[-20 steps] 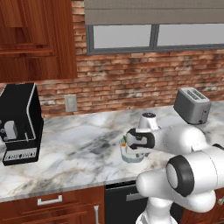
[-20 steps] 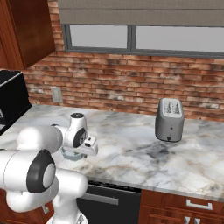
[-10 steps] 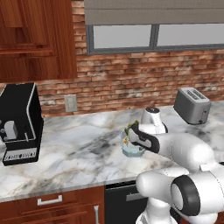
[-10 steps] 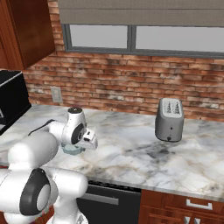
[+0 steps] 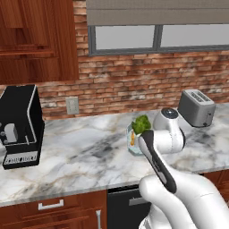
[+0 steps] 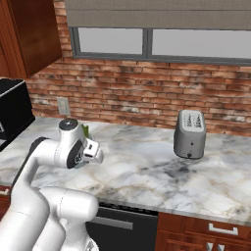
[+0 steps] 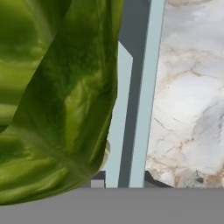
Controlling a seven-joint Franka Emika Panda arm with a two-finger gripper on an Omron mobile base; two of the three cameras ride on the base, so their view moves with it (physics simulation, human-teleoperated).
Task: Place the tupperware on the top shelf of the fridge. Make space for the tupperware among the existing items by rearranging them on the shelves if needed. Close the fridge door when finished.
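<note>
Where the arm reaches forward over the counter, these lines run from near to far.

Arm: white, rising from the base, elbow bent, its wrist just above the tupperware.

Gripper (image 6: pixel 96 153): at the end of the wrist, pointing down at the tupperware; it is clamped on the tupperware.

Tupperware (image 5: pixel 133 139): a clear, pale blue-walled container held by the gripper above the marble counter, directly in front of the wrist, its near side partly covered by the arm; not in any fridge.

Tupperware contents: green leafy vegetable (image 5: pixel 142 124) sticking up above the rim, with small orange bits lower down by the wall.

Tupperware wall, hand view (image 7: pixel 139 96): a pale blue edge running top to bottom, leaves (image 7: pixel 57 96) pressed against one side, bare marble on the other.

Counter (image 5: pixel 85 154): grey-veined white marble, with the tupperware held above it at mid-depth.

Dishwasher front (image 6: pixel 117 228): dark panel under the counter edge, below the tupperware.

Coffee machine (image 5: pixel 20 125): black, well to the left of the tupperware.

Toaster (image 6: pixel 190 134): silver, well to the right of the tupperware, nearer the wall.

Outlet (image 5: pixel 71 105): on the brick wall, behind and left of the tupperware.

Window (image 6: pixel 162 44): above the brick, behind the tupperware, under a grey blind.
</note>
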